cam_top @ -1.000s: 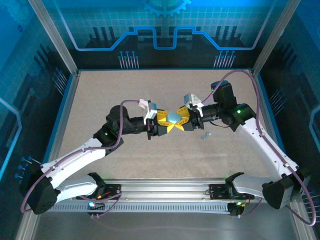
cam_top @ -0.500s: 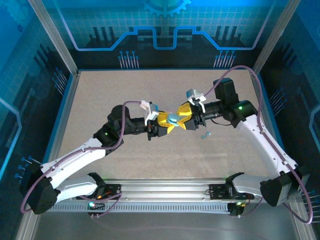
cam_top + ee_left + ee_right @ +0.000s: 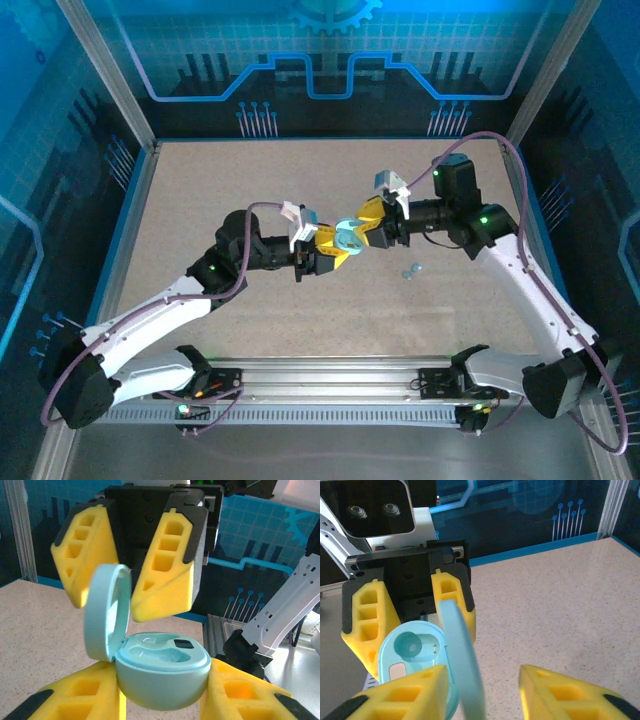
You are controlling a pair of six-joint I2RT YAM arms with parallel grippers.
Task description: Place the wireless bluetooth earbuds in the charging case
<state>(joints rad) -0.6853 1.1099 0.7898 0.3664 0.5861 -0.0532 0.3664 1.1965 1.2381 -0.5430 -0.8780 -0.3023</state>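
The pale teal charging case [image 3: 162, 672] is held up off the table, with my left gripper [image 3: 162, 700] shut on its lower half. Its lid [image 3: 107, 612] stands open and upright, showing two empty wells. My right gripper [image 3: 485, 690] faces it with its jaws open, the lid [image 3: 462, 665] standing between its fingers close to the left pad. From above, the case [image 3: 347, 236] sits between my left gripper [image 3: 333, 248] and my right gripper [image 3: 364, 226] at mid-table. Two tiny pale blue earbuds [image 3: 410, 270] lie on the table just right of the grippers.
A speckled beige tabletop [image 3: 250, 180] is bordered by blue walls and aluminium posts [image 3: 110, 80]. A metal rail [image 3: 330, 385] runs along the near edge between the arm bases.
The case lid has swung from closed to upright. My right gripper has shifted up and slightly back, its jaws widening and then narrowing. The left gripper has kept its hold.
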